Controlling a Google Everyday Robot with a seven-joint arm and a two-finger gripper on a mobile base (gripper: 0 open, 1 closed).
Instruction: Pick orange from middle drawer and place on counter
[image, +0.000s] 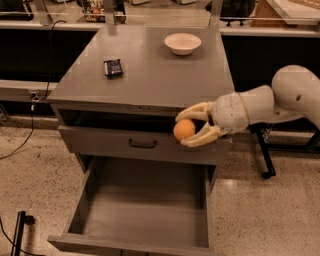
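Just below the counter's (150, 75) front edge, near its right corner, the gripper (181, 130) hangs in the air with the orange (184, 129) pinched between its two pale fingers (196, 110). One finger curves over the top of the fruit and the other cups it from beneath, so both touch it. The orange is clear of every surface. It is lower than the counter top, level with the upper drawer front (115, 140), and above the right rear part of the open middle drawer (145, 205). The white arm (280, 97) reaches in from the right of the counter.

Below the counter, the middle drawer is pulled far out toward the camera. Its grey floor is bare and nothing lies in it. The upper drawer, directly under the counter, is open by a narrow gap that is dark, so what it holds cannot be told. Its front carries one dark bar handle (142, 144). On the counter's far right part stands a white bowl (183, 43). The bowl is empty. On the counter's left part lies a small dark packet (113, 67), well apart from the bowl.

Counted: one orange, one bowl, one packet, two drawers, one gripper with two fingers.
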